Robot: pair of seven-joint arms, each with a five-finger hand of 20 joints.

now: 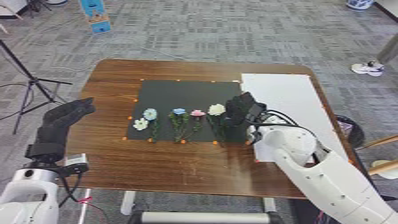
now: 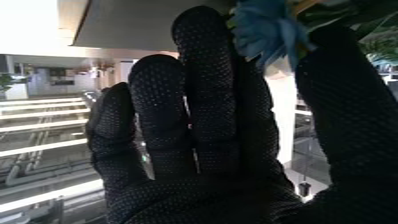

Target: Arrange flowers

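Head view has the right hand (image 1: 238,106) just beside a ruffled cream flower (image 1: 217,109) on the black mat (image 1: 191,90); up close, its fingers stand straight, slightly spread, a many-petalled blue flower (image 2: 264,30) by the thumb. The left hand (image 1: 64,117) looks relaxed, uncurled.

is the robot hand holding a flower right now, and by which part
Yes: a blue flower is held by the right hand, between its thumb and fingers. The left hand holds nothing.
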